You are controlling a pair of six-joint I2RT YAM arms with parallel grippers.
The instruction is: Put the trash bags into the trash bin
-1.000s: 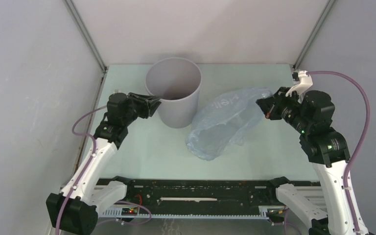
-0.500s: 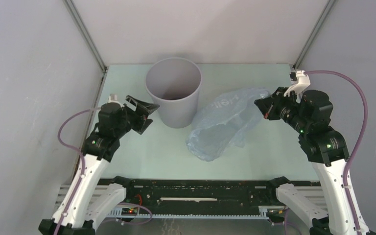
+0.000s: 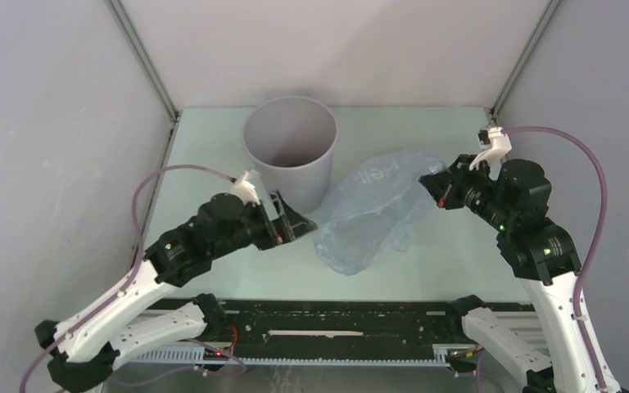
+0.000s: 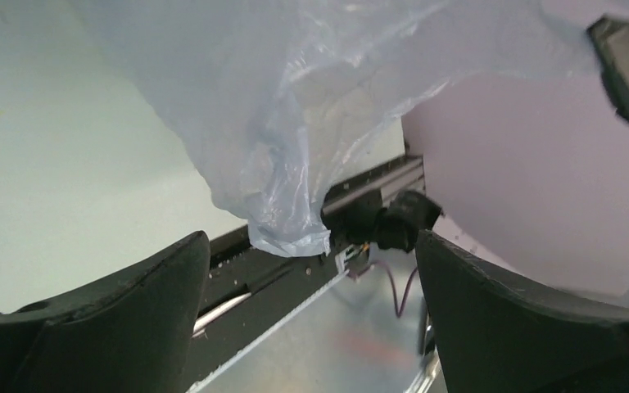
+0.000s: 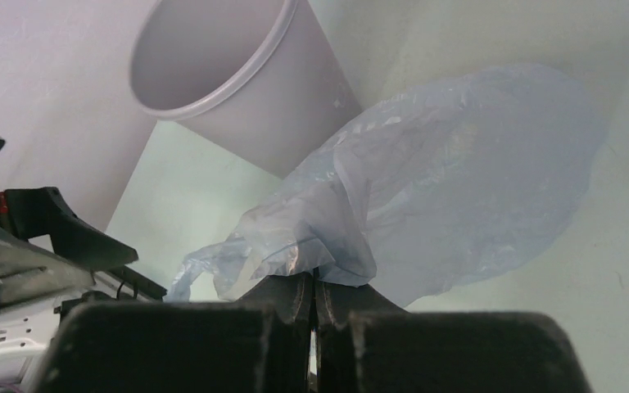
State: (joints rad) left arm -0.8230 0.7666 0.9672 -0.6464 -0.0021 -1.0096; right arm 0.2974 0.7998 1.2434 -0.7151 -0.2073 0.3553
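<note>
Trash bag (image 3: 377,209): hangs crumpled above the table (image 3: 237,262), right of centre. Its long axis runs from the near middle toward the far right corner. Trash bin (image 3: 291,155): upright near the far edge, mouth up, with the bag wholly outside, just beside its right wall. Right jaws are clamped on the bag's far-right end. Left jaws are spread wide just beside its near-left end; contact cannot be told.

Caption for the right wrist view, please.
Right gripper shut on the bag, which hangs beside the upright bin.
</note>
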